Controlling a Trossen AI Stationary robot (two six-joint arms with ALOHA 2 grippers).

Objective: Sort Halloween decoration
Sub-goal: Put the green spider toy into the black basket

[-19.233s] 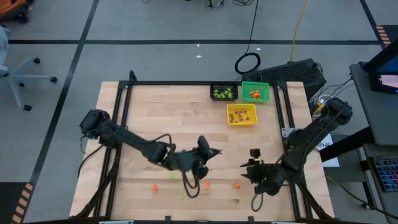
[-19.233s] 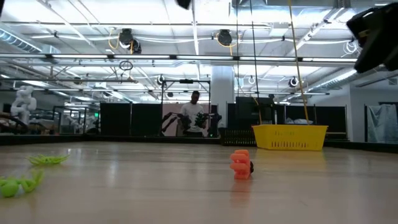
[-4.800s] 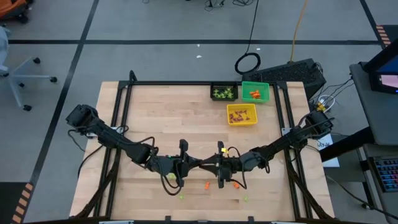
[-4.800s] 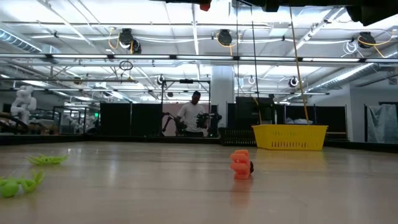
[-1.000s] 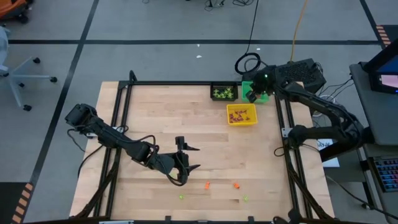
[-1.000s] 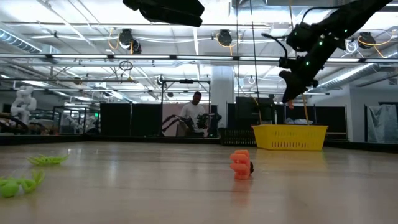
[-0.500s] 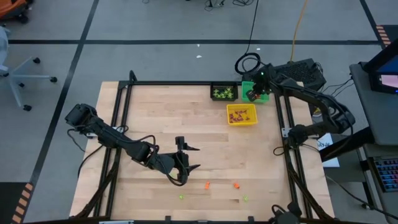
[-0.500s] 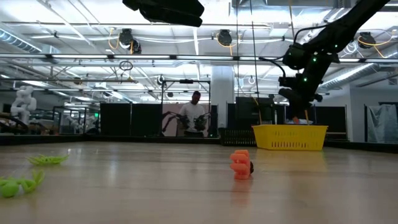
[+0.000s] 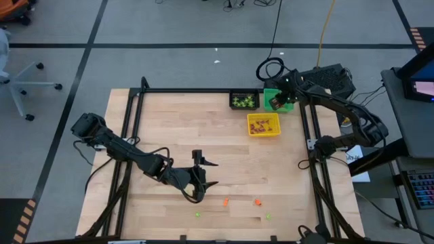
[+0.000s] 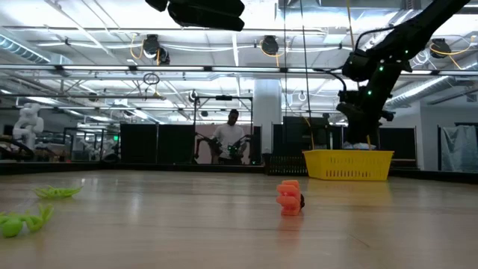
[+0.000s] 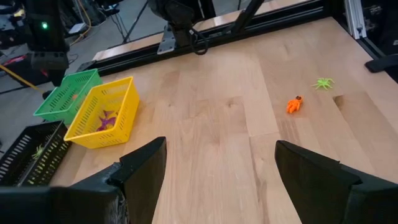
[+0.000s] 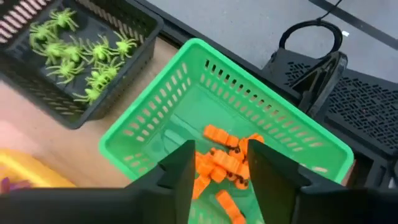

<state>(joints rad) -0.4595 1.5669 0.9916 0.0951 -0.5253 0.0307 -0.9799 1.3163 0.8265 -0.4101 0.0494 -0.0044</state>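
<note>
My right gripper (image 12: 217,171) hangs open just above the green bin (image 9: 281,99). A heap of orange trinkets (image 12: 225,167) lies on the bin's floor below its fingers. On the near part of the table lie two orange trinkets (image 9: 225,201) (image 9: 258,201) and two light-green ones (image 9: 197,215) (image 9: 267,217). One orange trinket (image 10: 289,198) and two green spiders (image 10: 56,192) show in the low view. My left gripper (image 9: 203,173) waits open above the table's middle, with nothing between its fingers (image 11: 140,168).
The black bin (image 9: 244,100) with green spiders (image 12: 81,56) stands left of the green bin. The yellow bin (image 9: 263,125) with purple pieces is just in front of them. A black frame (image 9: 203,90) rims the table. A person stands far behind in the low view.
My right gripper has swung across to the green bin at the table's far right and has tipped further downward. My left arm has sunk a little and opened its gripper.
</note>
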